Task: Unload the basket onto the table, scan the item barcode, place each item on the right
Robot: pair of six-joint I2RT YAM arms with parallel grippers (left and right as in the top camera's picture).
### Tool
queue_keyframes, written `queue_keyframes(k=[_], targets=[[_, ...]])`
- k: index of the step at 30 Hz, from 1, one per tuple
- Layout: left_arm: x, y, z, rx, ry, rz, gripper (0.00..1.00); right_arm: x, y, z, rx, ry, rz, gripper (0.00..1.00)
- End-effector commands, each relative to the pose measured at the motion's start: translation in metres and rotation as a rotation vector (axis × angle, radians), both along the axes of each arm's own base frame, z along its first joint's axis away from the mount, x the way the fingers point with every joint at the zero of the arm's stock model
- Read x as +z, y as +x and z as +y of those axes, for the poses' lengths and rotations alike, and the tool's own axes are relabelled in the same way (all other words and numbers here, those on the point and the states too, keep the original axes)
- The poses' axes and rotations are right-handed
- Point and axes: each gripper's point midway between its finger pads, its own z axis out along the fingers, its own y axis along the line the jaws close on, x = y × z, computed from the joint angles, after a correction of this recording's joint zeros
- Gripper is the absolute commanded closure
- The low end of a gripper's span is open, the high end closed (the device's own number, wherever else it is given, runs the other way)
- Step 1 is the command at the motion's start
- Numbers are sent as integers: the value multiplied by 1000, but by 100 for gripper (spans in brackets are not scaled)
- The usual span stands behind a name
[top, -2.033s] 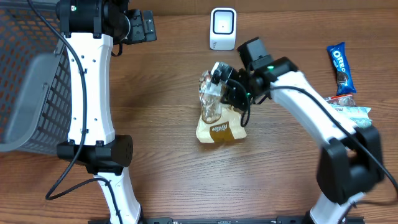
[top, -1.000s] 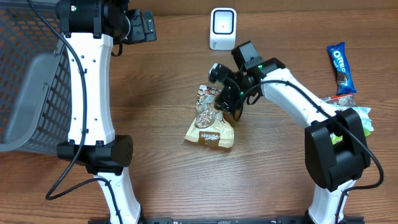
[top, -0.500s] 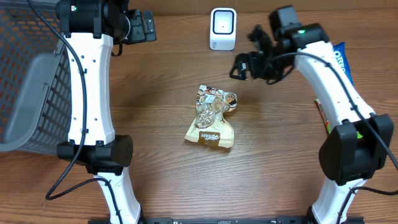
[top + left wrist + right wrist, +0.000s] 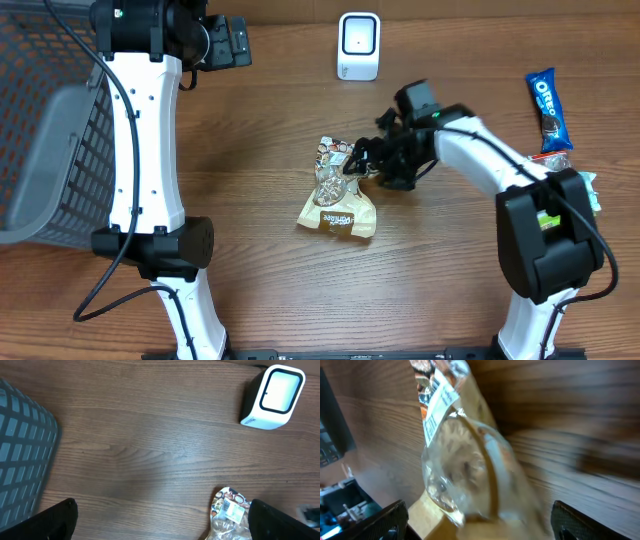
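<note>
The item is a crinkled clear-and-tan snack bag (image 4: 338, 192) lying flat mid-table. Its white barcode label (image 4: 436, 409) faces up near the top end, and the left wrist view also catches that label (image 4: 229, 508). My right gripper (image 4: 362, 163) hovers at the bag's upper right, open. In its wrist view the bag (image 4: 470, 475) fills the space ahead between the wide-spread fingers (image 4: 384, 521), touching neither. The white scanner (image 4: 359, 45) stands at the back of the table. My left gripper (image 4: 232, 42) hangs high at the back left, open and holding nothing.
A grey mesh basket (image 4: 45, 150) fills the left side. An Oreo packet (image 4: 548, 108) and other wrapped snacks (image 4: 568, 175) lie at the far right. The left wrist view shows the scanner (image 4: 272, 396) and the basket corner (image 4: 22, 455).
The right gripper lifted away from the bag toward the scanner, then came back down to the bag's upper right. The bag has lain still for the last second. The left arm stayed put.
</note>
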Motion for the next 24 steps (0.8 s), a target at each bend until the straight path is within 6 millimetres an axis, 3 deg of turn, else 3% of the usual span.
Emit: queue_keyframes(k=[1, 8, 12, 15, 19, 22, 24], targets=[[3, 0, 0, 0, 2, -9, 0, -13, -1, 5, -134, -19, 64, 10], [3, 0, 0, 0, 2, -9, 0, -43, -5, 3, -276, -102, 77, 28], [3, 0, 0, 0, 2, -9, 0, -47, -5, -3, -277, -131, 64, 51], [3, 0, 0, 0, 2, -9, 0, -46, -3, -3, -248, -128, 37, 61], [3, 0, 0, 0, 2, -9, 0, -30, 6, -1, -164, -97, -47, 71], [3, 0, 0, 0, 2, -9, 0, 1, 24, -5, -80, -99, -183, 76], [3, 0, 0, 0, 2, -9, 0, 18, 39, -18, -79, -177, -256, 81]])
